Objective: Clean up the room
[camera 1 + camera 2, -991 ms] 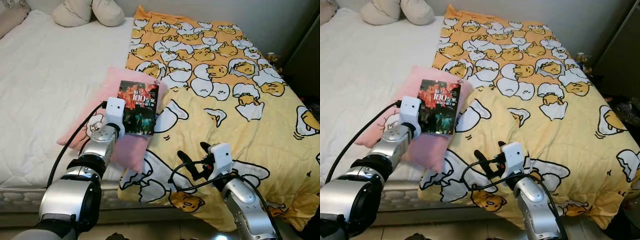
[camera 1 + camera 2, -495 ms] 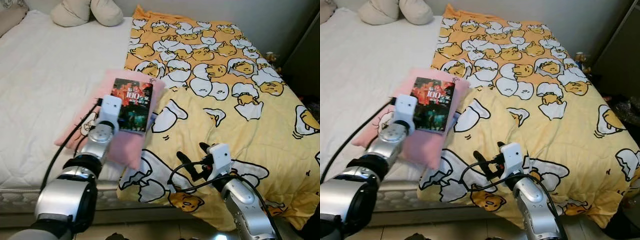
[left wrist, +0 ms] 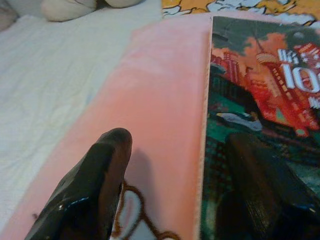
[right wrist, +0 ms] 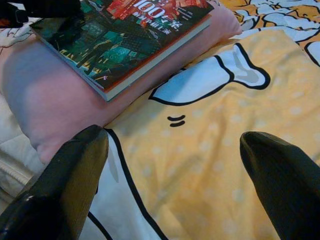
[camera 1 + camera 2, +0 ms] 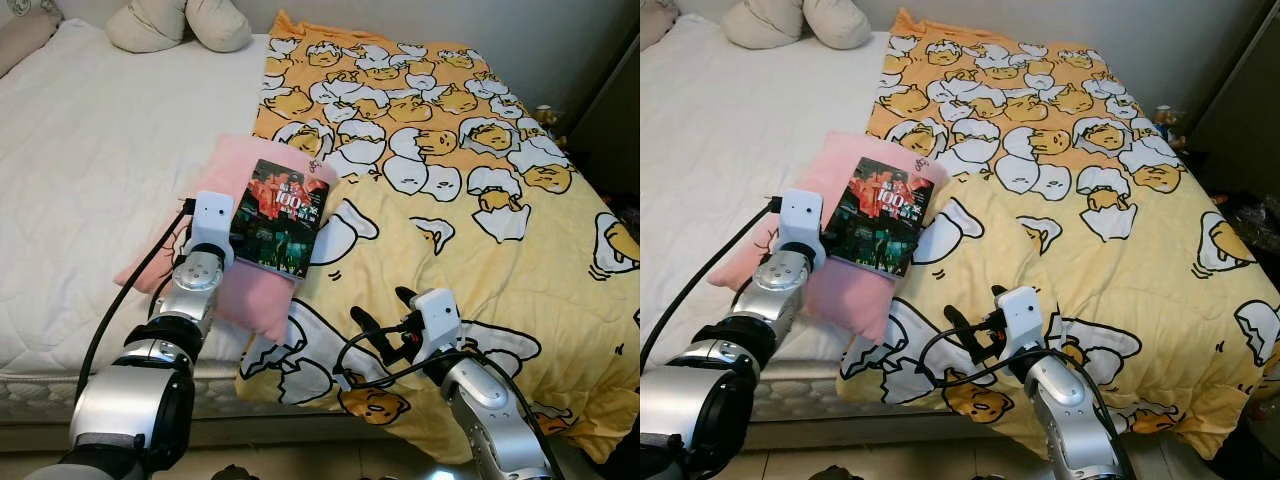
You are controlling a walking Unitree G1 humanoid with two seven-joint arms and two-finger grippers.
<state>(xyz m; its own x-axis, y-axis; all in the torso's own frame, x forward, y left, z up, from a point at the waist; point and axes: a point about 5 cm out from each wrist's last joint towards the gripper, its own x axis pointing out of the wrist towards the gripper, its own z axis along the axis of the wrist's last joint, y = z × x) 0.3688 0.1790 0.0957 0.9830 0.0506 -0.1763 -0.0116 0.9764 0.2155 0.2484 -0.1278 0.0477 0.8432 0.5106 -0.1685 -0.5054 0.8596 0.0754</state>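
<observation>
- The left end effector (image 3: 165, 185) had its two black fingers spread apart, one finger (image 3: 95, 185) on the pink plush pillow (image 5: 240, 200), the other on the cover of the dark paperback book with red and orange city artwork and white "100" lettering (image 5: 282, 217); it gripped nothing.
- Compared with half a second earlier, the left wrist had shifted slightly toward the robot's left, and the book had turned so its near corner pointed more toward the right arm.
- The right end effector (image 4: 165, 170) hung wide open and empty over the yellow blanket printed with white egg-shell characters (image 5: 450, 180), in much the same place as before.
- The book lay flat, face up, on the pillow, its lower edge overhanging toward the blanket.
- The pillow rested partly on the white quilted mattress (image 5: 90, 160), partly on the blanket.
- Two cream cushions (image 5: 178, 22) sat at the bed's far end.
</observation>
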